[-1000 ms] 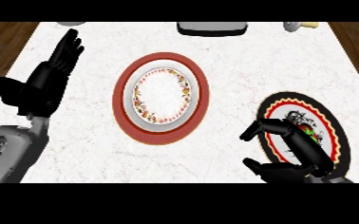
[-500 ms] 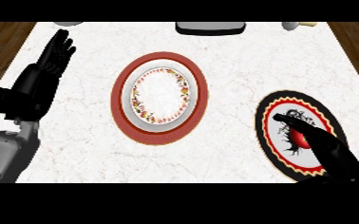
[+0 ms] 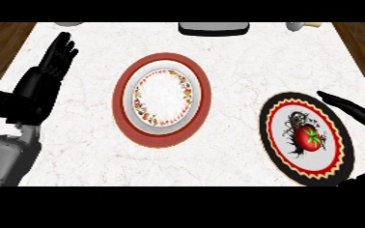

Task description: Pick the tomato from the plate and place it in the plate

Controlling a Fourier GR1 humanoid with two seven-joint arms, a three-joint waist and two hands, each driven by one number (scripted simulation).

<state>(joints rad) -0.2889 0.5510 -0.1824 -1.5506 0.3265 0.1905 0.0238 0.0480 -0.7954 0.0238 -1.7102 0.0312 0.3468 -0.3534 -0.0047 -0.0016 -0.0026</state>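
White marble worktop (image 3: pixel 235 67) fills the view. Centre: big red-rimmed plate (image 3: pixel 162 134) w/ a smaller white plate, flower border (image 3: pixel 164 98), sitting inside it. Near right: black-rimmed plate (image 3: pixel 274 147), zigzag edge, white middle. Left edge: left robot hand (image 3: pixel 53 65), resting, fingers straight up & pressed together, touching nothing, well apart from both plates; grey forearm (image 3: pixel 14 157) below it. Right edge: right robot hand (image 3: pixel 342 105), only a bit in view, stretched straight over the black-rimmed plate's far-right rim, holding nothing. Tomato (image 3: pixel 310 139) lies in the middle of the black-rimmed plate, green stem up, apart from that hand. Far edge: grey object (image 3: pixel 214 28).
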